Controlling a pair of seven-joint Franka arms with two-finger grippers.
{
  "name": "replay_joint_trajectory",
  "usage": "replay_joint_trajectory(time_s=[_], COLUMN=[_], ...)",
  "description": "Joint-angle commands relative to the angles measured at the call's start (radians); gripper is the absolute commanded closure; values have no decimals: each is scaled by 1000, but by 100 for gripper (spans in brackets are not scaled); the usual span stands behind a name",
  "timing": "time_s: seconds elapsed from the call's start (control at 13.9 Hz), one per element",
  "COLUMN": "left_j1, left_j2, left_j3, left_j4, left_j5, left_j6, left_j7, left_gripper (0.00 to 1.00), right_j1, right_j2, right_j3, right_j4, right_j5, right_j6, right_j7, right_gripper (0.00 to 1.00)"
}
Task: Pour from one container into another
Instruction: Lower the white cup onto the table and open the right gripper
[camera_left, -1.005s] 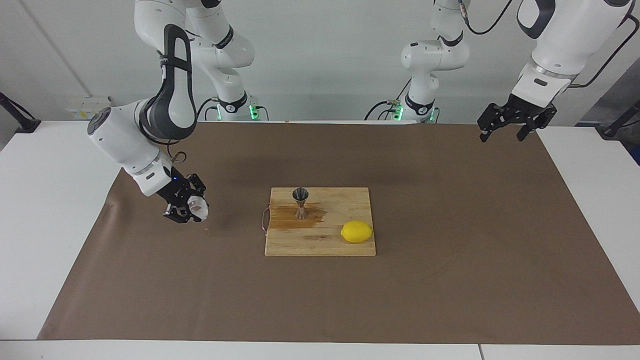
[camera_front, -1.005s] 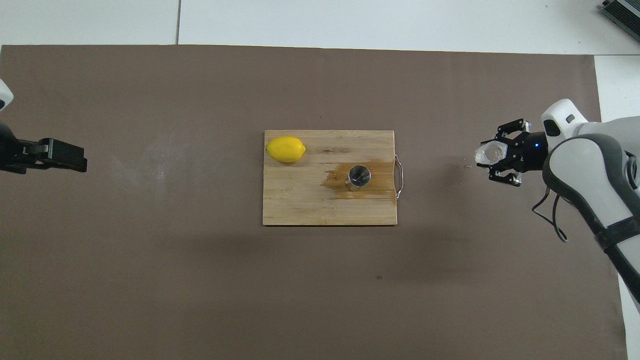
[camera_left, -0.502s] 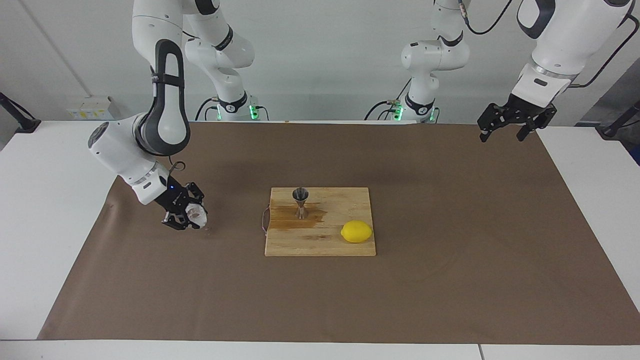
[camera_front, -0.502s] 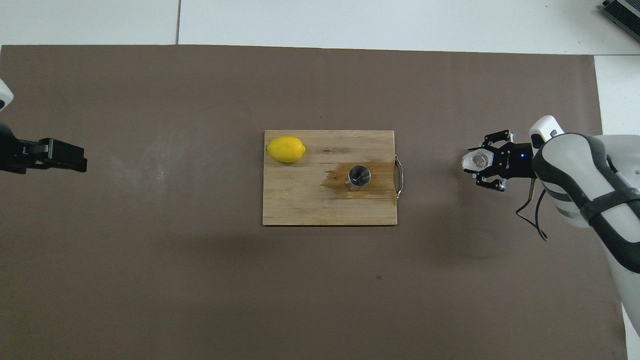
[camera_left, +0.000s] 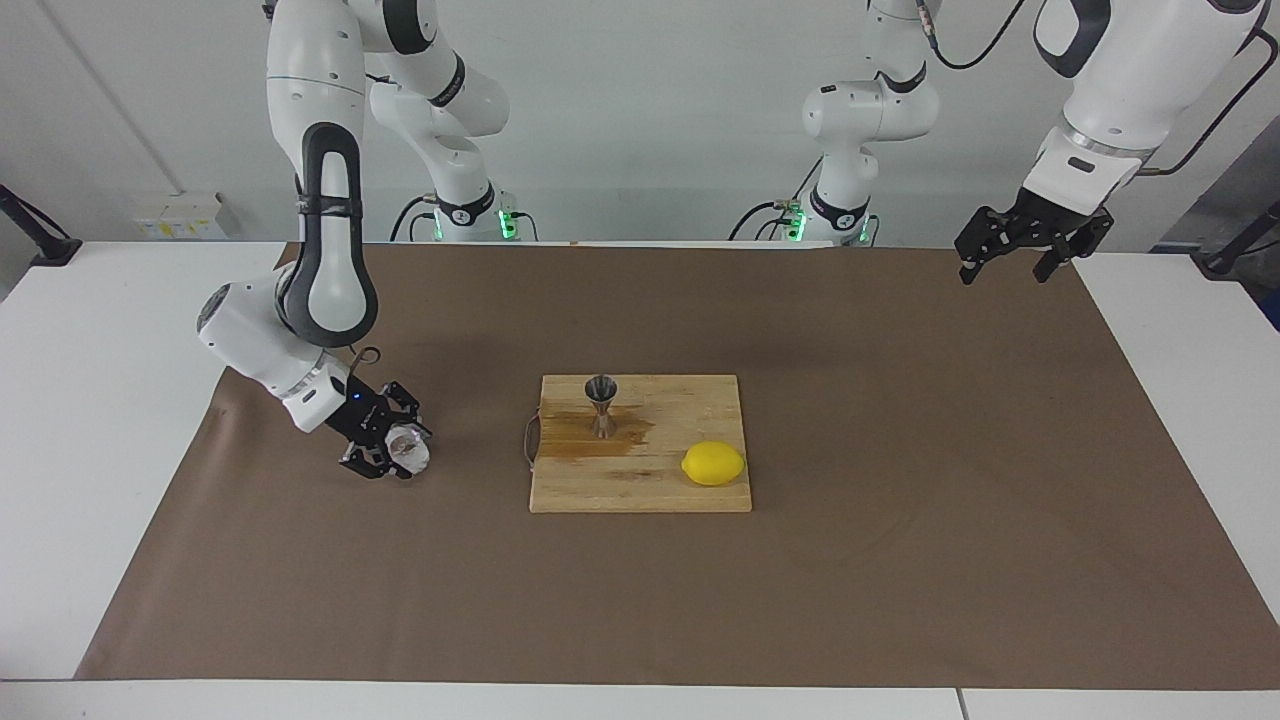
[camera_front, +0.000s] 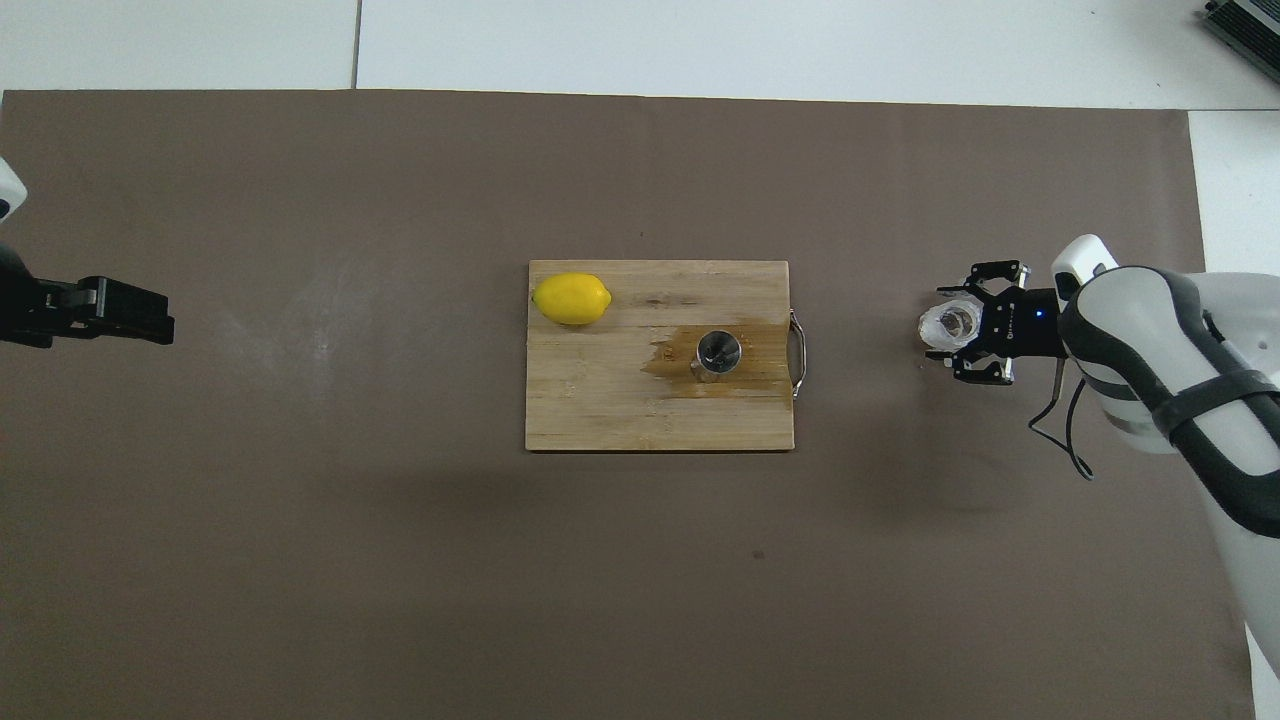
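Wooden cutting board (camera_left: 640, 490) at the middle of the brown mat (camera_left: 900, 560) on the desk (camera_left: 90, 480), metal handle (camera_front: 797, 340) on its edge toward the right arm's end; steel jigger (camera_left: 601, 404) upright on the board, at about 10 o'clock from the board's centre in the facing view, standing in a dark wet stain (camera_left: 570, 440); lemon (camera_left: 713, 463) on the same board at about 4 o'clock from the jigger in that view, apart from it; nothing stands between the board and the glass cup (camera_left: 408, 452); glass cup on the mat toward the right arm's end, at about 9 o'clock from the board in the facing view, well apart from it, mouth up in the overhead view; right gripper (camera_left: 389, 450) low at the cup with its fingers either side of it, whether still clenched on it or released cannot be told; a second ago the cup was held slightly higher and nearer the mat's edge, and has since come down and toward the board; left gripper (camera_left: 1008, 262) waiting over the mat's edge at the left arm's end, fingers released, unchanged.
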Motion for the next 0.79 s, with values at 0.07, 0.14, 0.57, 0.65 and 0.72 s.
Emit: replay_joint_trajectory(time_s=[0.07,0.14,0.57,0.65,0.72], left_j1=[5,5,5,5,5], left_j2=[-28,-27,-28,-28,-28], left_j3=[-3,-3,-2,-3,-3], left_j4=[-33,-33,-34,-34,-34], left_j5=[10,10,10,10,10], left_j6=[20,20,20,20,20], left_j7=[-11,-11,-11,-11,-11], left_gripper=[0,0,0,0,0], right_j1=[1,7,70,73,75], right_j2=[-73,-94,-145,-145,-145], right_j3=[8,6,8,8,9], right_j4=[-7,-7,-7,-7,-7], right_j5=[0,-30,-286,-334,-372], right_j6=[-28,-41,-33,-30,-30], right_j7=[77,143,636,739,825], right_gripper=[0,0,0,0,0])
